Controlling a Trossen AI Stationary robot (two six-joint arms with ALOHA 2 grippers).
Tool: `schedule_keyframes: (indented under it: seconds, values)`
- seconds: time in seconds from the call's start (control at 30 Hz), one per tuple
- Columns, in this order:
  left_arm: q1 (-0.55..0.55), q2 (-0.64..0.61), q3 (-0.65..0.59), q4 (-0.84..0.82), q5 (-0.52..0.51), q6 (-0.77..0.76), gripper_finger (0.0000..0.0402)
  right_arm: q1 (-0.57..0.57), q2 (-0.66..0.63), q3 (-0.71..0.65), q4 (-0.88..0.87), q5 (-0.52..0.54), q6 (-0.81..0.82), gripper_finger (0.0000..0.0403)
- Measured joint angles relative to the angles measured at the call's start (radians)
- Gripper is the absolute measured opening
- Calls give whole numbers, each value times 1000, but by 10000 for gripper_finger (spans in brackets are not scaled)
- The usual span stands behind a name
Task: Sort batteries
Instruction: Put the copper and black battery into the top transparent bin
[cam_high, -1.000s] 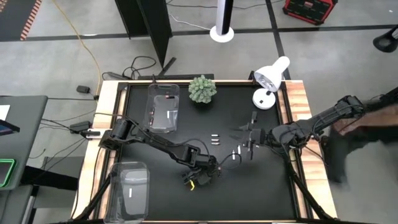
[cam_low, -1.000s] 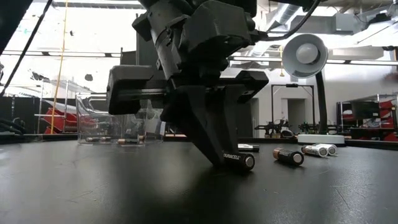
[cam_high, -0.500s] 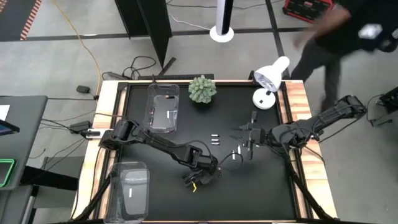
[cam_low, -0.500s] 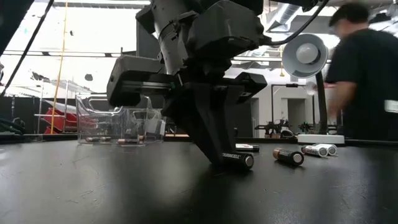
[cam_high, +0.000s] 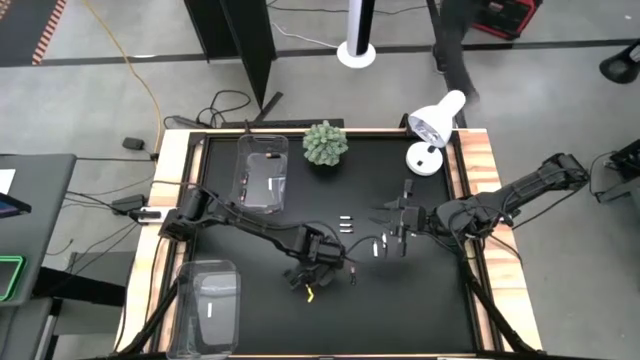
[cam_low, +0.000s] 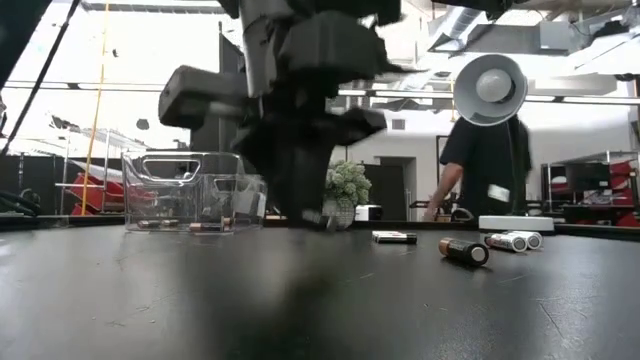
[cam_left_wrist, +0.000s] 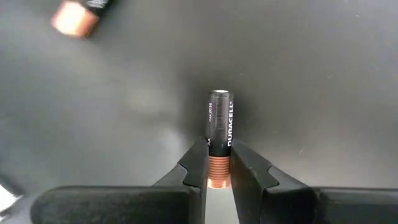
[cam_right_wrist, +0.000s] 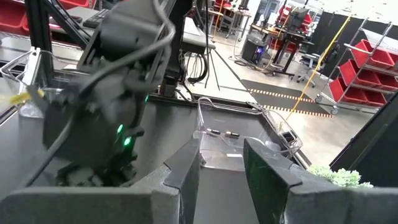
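Seen from above, the left gripper (cam_high: 322, 262) hung over the mat's middle, near the loose batteries (cam_high: 345, 224); the right gripper (cam_high: 400, 226) waited just to the right of them. Far clear bin (cam_high: 262, 172) at the back left, near clear bin (cam_high: 210, 305) at the front left, both close to the left arm.

Low view: left gripper (cam_low: 300, 205) blurred, clear of the mat. Four batteries lay on the surface to its right, a dark one (cam_low: 462, 250) nearest the camera; whether the fingers carried anything could not be told from this angle.

Left wrist: fingers (cam_left_wrist: 198, 163) clenched on a dark battery (cam_left_wrist: 219, 134) by its copper end, long axis running straight out from the jaws. Another copper-ended battery (cam_left_wrist: 78, 14) lay off to one side.

Right wrist: fingers (cam_right_wrist: 184, 167) parted, grasping nothing, pointed toward the far clear bin (cam_right_wrist: 239, 138).

Judged: carry to a bin comes next; battery projects forward, so tip-first release.
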Motion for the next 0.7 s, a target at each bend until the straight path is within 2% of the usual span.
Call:
schedule_keyframes:
  seconds: [0.5, 0.7]
  values:
    - [62, -285, -136, 5, -89, -52, 37, 0, 0, 0, 0, 1, 0, 143]
    - [83, -415, -196, 1, -163, -89, 37, 0, 0, 0, -3, 0, 0, 143]
